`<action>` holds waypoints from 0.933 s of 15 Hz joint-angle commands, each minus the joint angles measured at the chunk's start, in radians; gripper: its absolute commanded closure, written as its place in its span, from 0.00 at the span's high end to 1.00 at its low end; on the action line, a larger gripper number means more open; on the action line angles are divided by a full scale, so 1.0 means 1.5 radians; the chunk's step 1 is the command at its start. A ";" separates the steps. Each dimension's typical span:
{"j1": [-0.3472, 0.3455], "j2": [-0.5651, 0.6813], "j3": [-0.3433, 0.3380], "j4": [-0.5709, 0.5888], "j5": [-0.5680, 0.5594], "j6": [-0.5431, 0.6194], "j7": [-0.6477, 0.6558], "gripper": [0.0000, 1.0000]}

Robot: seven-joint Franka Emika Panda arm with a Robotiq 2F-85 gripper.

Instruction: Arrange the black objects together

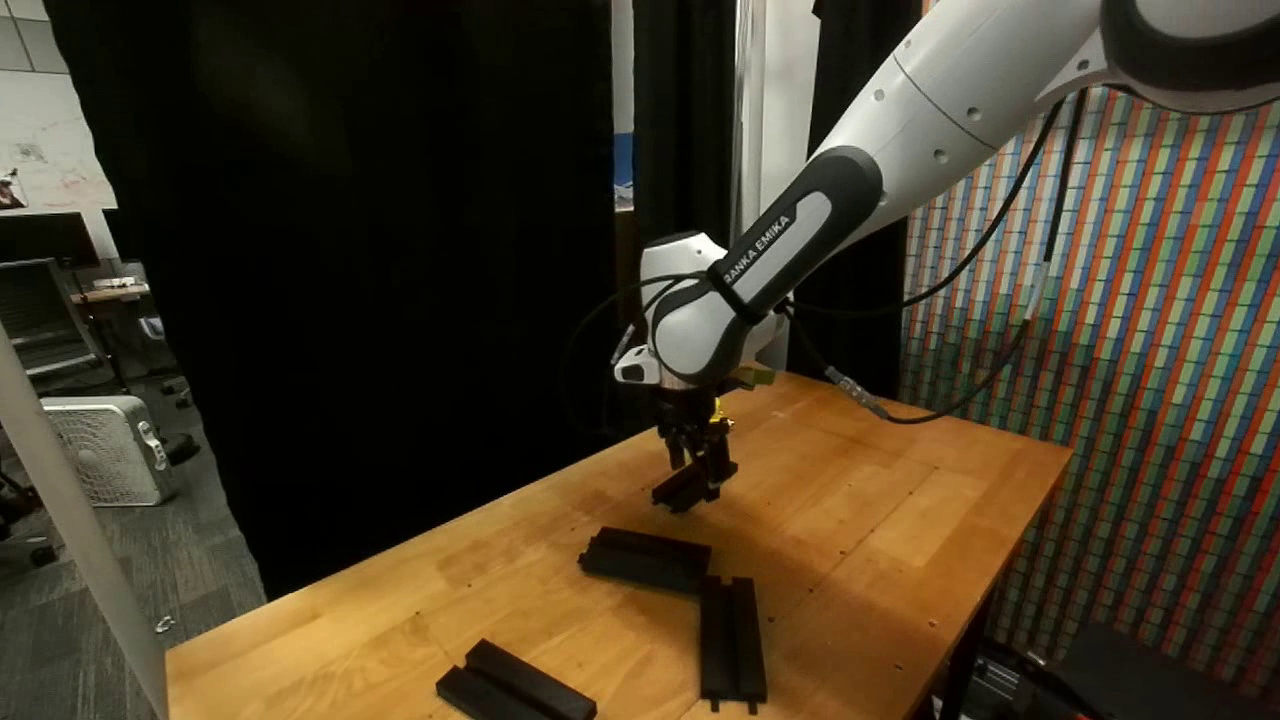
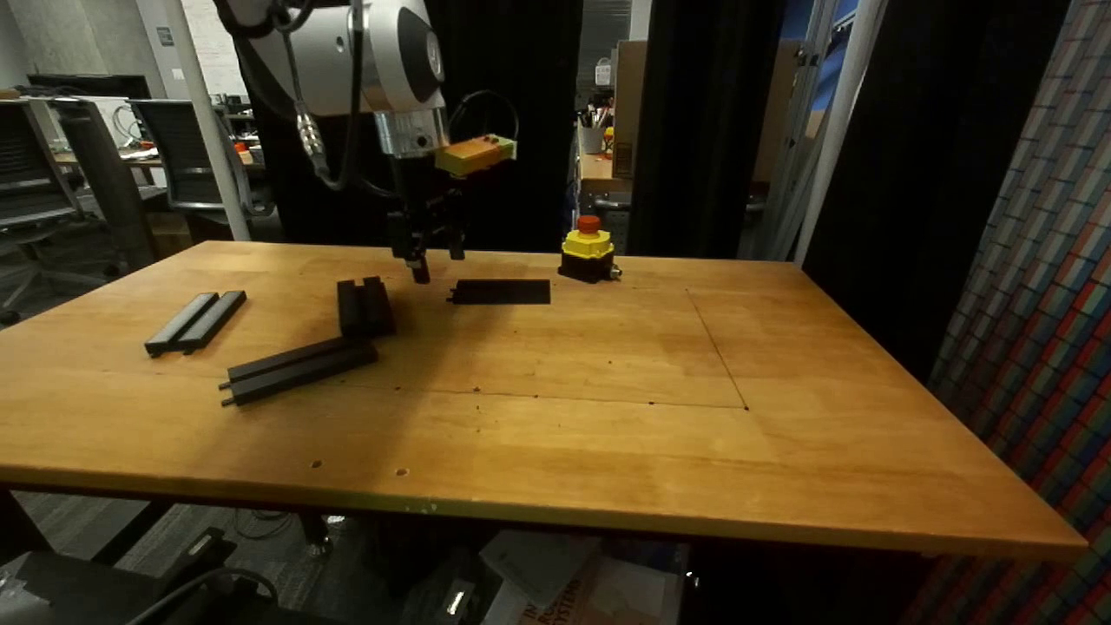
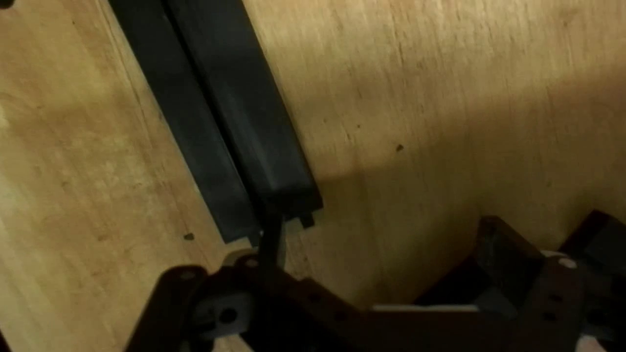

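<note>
In an exterior view, a near grooved black bar (image 1: pixel 515 688) is being cut off by the lower edge of the frame, and a far grooved black bar (image 1: pixel 675 497) is being partly covered by the gripper (image 2: pixel 440 266). On the wooden table (image 2: pixel 608 451), a crosswise black bar (image 1: pixel 645 560) and a lengthwise black bar (image 1: pixel 733 640) are being shown in full, their ends lying just beside each other; whether contact is being made cannot be told. In the wrist view, a pegged black bar (image 3: pixel 230 112) is being cropped by the upper edge, and a dark block (image 3: pixel 599 239) at the right is being lost in shadow, too dim to be identified.

The jaws are being held wide apart, with wood being exposed between them in the wrist view. The end of the pegged black bar is being overlapped there by one of the fingers (image 3: pixel 272 242); whether it is being touched cannot be told. Near the far grooved black bar, an emergency stop button (image 2: pixel 588 250) is being seen upright. The gripper is being supported by the Franka Emika arm (image 1: pixel 930 120).
</note>
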 commanded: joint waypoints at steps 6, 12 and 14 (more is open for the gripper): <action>-0.011 0.082 -0.040 0.070 -0.093 0.082 -0.098 1.00; -0.025 0.108 -0.039 0.100 -0.078 0.084 -0.139 1.00; -0.026 0.121 -0.039 0.113 -0.077 0.080 -0.148 1.00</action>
